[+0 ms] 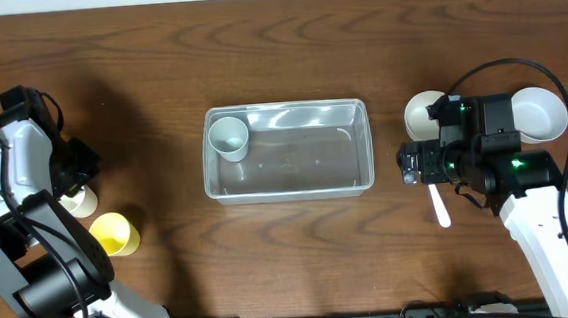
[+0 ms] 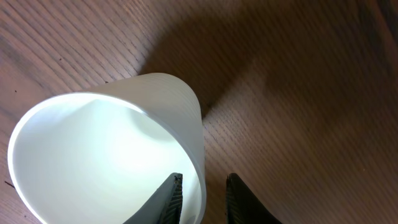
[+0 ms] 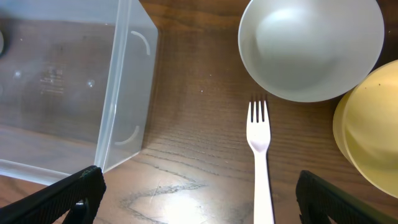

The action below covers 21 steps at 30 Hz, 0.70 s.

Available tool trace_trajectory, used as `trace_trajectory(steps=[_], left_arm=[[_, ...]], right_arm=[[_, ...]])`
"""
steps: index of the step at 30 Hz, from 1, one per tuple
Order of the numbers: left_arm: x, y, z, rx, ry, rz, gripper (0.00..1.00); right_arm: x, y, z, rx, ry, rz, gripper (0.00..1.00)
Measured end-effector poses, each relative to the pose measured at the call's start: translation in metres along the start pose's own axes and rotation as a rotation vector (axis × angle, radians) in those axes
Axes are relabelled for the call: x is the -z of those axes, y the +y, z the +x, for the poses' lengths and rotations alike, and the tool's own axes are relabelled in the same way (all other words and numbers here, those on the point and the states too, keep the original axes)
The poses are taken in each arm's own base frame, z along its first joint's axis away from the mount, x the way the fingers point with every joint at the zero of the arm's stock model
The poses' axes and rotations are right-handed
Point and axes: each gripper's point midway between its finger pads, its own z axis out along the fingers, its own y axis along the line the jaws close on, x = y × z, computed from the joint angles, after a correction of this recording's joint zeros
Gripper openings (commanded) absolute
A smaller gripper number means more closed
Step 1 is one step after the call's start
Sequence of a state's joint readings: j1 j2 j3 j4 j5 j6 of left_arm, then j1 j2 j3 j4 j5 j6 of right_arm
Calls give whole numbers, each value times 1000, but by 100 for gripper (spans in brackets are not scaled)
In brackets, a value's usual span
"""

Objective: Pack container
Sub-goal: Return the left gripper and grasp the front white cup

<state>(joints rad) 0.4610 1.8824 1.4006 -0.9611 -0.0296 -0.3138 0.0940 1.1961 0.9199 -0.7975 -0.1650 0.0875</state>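
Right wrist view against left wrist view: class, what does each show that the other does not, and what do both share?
Only the right wrist view: a corner of the container, a white bowl, a yellow bowl and a fork, with the right end effector open wide. Only the left wrist view: a cup, its rim straddled by the left end effector. Both: the wooden table.

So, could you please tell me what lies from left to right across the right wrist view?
container → fork → yellow bowl. The white bowl spans the same stretch as the last two, so I leave it out.
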Motion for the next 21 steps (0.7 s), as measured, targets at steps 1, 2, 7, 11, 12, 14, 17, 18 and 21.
trace_trajectory(steps=[1, 2, 7, 11, 12, 14, 17, 18, 21], left_arm=[[0, 0, 0, 0, 0, 0, 19], [0, 0, 0, 2, 0, 0, 11], [0, 0, 0, 0, 0, 0, 6], [0, 0, 0, 0, 0, 0, 6], [0, 0, 0, 0, 0, 0, 6], [0, 0, 0, 0, 0, 0, 6], [0, 0, 0, 0, -1, 1, 6], [0, -1, 0, -1, -1, 1, 6], [2, -5, 3, -22, 7, 7, 6]], right_arm=[[0, 0, 0, 0, 0, 0, 99], [0, 0, 0, 0, 0, 0, 99], [0, 0, 0, 0, 0, 0, 99], [0, 0, 0, 0, 0, 0, 99], [0, 0, 0, 0, 0, 0, 99], [0, 0, 0, 0, 0, 0, 99], [0, 0, 0, 0, 0, 0, 99], [0, 0, 0, 0, 0, 0, 99], [0, 0, 0, 0, -1, 0, 99]])
